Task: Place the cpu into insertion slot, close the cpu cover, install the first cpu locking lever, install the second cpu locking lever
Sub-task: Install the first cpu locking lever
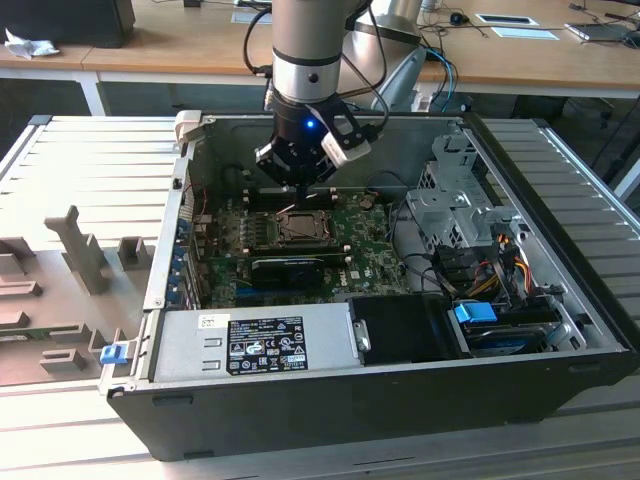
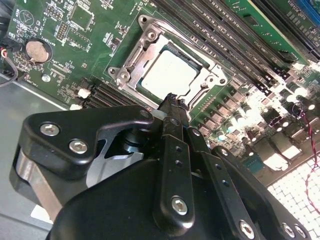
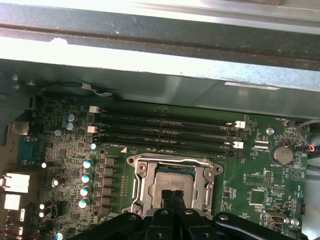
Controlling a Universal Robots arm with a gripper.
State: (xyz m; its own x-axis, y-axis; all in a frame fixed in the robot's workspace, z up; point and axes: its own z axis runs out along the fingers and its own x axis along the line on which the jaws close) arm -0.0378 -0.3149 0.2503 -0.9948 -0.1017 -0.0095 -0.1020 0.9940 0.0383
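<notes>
The cpu (image 2: pixel 167 75) lies flat in the insertion slot (image 1: pixel 303 226) on the green motherboard, its pale face up. The cpu cover (image 2: pixel 141 54), a silvery frame, lies down around the chip, also seen as the cover (image 3: pixel 142 181) framing the cpu (image 3: pixel 172 181) in the first wrist view. A thin wire lever (image 3: pixel 170 160) runs along one edge of the frame. My black gripper (image 2: pixel 170 98) hangs just above the edge of the slot, fingers pressed together with nothing between them. In the exterior view the gripper (image 1: pixel 298 186) sits directly over the socket.
Long memory slots (image 3: pixel 165 131) run beside the socket. A black expansion card (image 1: pixel 290 268) lies in front of it, with the power supply (image 1: pixel 280 340) further forward. A drive cage (image 1: pixel 455 200) and cables fill the exterior view's right. The case wall (image 3: pixel 160 65) is close behind.
</notes>
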